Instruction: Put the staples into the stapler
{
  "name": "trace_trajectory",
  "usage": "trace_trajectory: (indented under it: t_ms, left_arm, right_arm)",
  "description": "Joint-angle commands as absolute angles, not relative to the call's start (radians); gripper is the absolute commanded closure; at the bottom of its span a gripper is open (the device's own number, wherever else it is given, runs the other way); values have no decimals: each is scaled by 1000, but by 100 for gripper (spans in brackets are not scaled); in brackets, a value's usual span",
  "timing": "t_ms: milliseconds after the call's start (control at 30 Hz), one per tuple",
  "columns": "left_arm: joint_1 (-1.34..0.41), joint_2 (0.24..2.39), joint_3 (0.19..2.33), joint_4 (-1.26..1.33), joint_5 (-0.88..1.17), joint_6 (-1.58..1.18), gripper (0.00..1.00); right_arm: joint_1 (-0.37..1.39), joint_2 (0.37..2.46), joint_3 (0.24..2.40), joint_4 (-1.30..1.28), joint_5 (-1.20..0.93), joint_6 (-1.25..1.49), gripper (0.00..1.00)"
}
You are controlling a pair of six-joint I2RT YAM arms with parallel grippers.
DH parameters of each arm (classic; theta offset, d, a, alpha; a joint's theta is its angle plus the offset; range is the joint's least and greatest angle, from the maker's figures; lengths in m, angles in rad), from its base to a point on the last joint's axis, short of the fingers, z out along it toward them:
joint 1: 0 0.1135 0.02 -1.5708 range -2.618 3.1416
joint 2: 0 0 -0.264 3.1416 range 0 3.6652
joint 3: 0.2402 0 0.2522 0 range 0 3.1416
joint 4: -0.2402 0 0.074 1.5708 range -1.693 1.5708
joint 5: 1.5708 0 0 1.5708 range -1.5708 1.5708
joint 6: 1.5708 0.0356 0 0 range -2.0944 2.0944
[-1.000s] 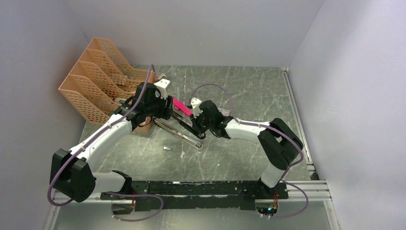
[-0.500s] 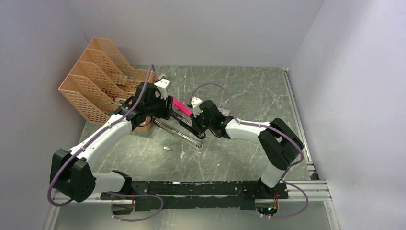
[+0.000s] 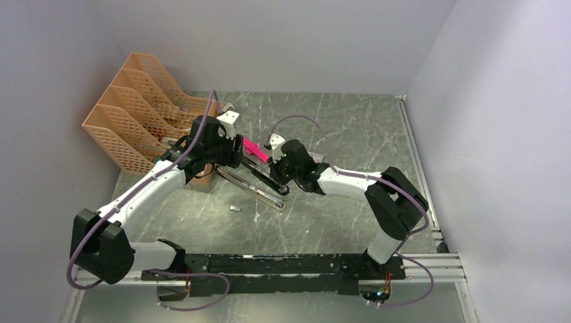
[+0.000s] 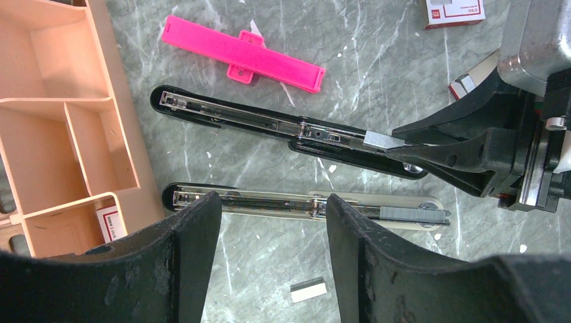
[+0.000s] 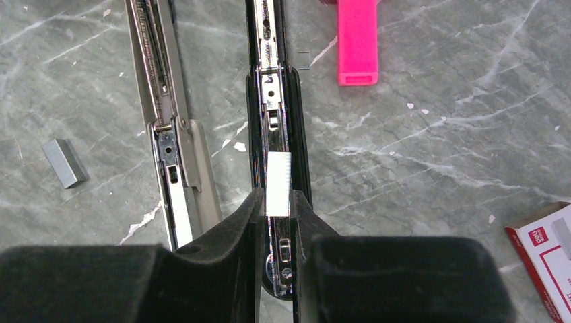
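Note:
The black stapler (image 4: 269,122) (image 5: 297,134) lies opened flat on the marble table, its silver rail facing up, just in front of the pink plastic piece (image 3: 254,149). My right gripper (image 5: 277,196) (image 3: 273,176) is shut on a short silvery strip of staples (image 5: 278,182) (image 4: 382,140), held right over the rail near the hinge end. My left gripper (image 4: 269,205) (image 3: 232,163) hangs open above the table with nothing between its fingers. One loose strip of staples (image 4: 308,290) (image 5: 64,163) lies flat on the table.
A slim black-and-silver stick on a beige base (image 4: 303,205) lies parallel to the stapler, a grey strip in its rail. White-and-red boxes (image 4: 453,10) (image 5: 545,256) sit nearby. An orange desk organiser (image 3: 135,114) and its compartment tray (image 4: 60,128) stand at the left.

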State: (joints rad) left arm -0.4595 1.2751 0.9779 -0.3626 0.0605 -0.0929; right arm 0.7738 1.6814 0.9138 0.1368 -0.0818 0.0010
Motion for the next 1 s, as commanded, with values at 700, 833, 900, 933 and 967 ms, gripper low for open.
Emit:
trace_trajectory:
  t_ms: [700,833,900,933,967]
  left_arm:
    - [-452,1249,968,-327,57,-87,37]
    - [-453,1249,968,-327,58,-87,37]
    - [-453,1249,967,-327,57,-87,37]
    - [-453,1250,967,-327,58,-88,37]
    - [-453,1249,966,-327,58,-88,37]
  right_arm:
    - [776,1724,933,103,-83,0,100]
    - [776,1725,933,96,-83,0,100]
    - [776,1724,933,91,-83,-2,100]
    - [776,1723,933,89,-83,-3,100]
    - [776,1723,934,84,-83,-3,100]
